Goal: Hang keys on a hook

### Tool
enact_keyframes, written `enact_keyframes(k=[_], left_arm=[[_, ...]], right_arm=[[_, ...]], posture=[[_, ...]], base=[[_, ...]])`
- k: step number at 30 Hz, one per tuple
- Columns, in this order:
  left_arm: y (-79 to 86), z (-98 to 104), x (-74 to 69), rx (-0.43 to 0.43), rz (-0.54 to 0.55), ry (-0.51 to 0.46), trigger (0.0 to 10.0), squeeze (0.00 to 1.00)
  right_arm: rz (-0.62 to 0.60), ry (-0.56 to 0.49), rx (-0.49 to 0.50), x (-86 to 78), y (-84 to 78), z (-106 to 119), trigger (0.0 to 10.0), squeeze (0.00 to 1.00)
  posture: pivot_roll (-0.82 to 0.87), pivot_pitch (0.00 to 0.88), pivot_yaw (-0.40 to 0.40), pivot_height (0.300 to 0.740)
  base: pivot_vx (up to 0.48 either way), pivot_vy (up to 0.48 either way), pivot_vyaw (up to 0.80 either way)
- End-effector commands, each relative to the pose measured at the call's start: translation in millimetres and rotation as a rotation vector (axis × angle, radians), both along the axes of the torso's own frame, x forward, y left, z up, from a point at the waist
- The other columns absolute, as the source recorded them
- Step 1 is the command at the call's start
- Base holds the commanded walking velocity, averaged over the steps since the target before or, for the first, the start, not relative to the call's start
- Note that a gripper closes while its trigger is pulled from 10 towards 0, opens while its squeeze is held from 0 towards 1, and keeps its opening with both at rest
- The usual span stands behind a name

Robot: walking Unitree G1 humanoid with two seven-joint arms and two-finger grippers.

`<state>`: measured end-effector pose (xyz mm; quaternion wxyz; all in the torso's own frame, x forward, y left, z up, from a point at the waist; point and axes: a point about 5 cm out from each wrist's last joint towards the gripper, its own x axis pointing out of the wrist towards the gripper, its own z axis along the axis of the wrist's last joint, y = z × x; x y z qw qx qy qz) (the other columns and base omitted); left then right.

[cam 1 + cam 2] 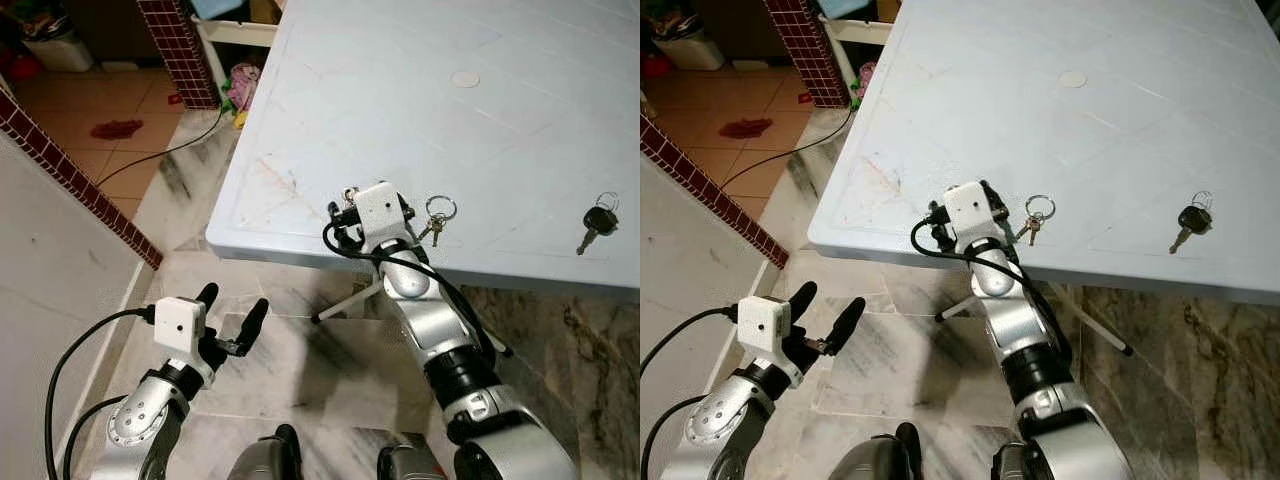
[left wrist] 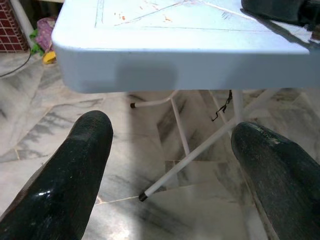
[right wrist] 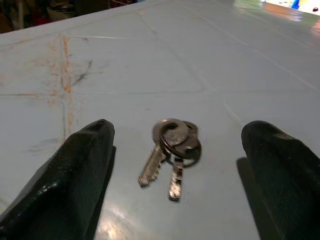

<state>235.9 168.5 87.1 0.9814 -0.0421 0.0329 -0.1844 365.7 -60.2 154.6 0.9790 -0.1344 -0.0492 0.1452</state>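
R gripper (image 3: 175,145) hovers low over table (image 1: 330,90) near its front edge, fingers wide, straddling keys (image 3: 172,150) for a pinch. L gripper (image 1: 228,322) idles in front of table, also wide. Black key (image 1: 597,225) lies well apart.

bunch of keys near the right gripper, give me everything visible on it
The bunch of keys is two small silvery metal keys on a round split ring, lying flat on the pale blue table near its front edge. The blades fan out toward the edge. It sits between the open jaws of the right gripper, and neither finger touches it. A separate black-headed key lies apart, further right.
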Motion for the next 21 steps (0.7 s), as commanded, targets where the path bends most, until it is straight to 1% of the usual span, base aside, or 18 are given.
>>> enact_keyframes(k=[1,2,3,11,21], left_arm=[[4.0,-3.2,-5.0,0.025,0.002,0.023,10.0,0.00],[3.9,-3.4,-5.2,0.027,0.002,0.024,10.0,0.00],[3.8,-3.6,-5.5,0.030,0.001,0.025,10.0,0.00],[4.5,-3.4,-5.2,0.044,0.007,0.025,10.0,0.00],[4.3,-4.5,-2.4,0.056,0.004,0.025,10.0,0.00]], right_arm=[[0.013,0.039,0.007,0.3,4.7,-7.3,7.4,0.49],[0.014,0.042,0.013,1.2,4.7,-6.9,2.3,0.48],[0.016,0.045,0.020,2.4,4.7,-6.6,0.0,0.48],[0.016,0.057,0.056,7.3,2.6,-5.4,0.0,0.48],[0.018,0.064,0.071,6.9,0.8,-9.6,0.0,0.47]], posture=[[0.03,0.278,0.109,0.740],[0.03,0.279,0.111,0.740],[0.03,0.279,0.111,0.740],[0.03,0.274,0.111,0.740],[0.03,0.274,0.113,0.740]], base=[[0.000,0.000,0.00],[0.000,0.000,0.00],[0.000,0.000,0.00],[0.000,0.000,0.00],[0.000,0.000,0.00]])
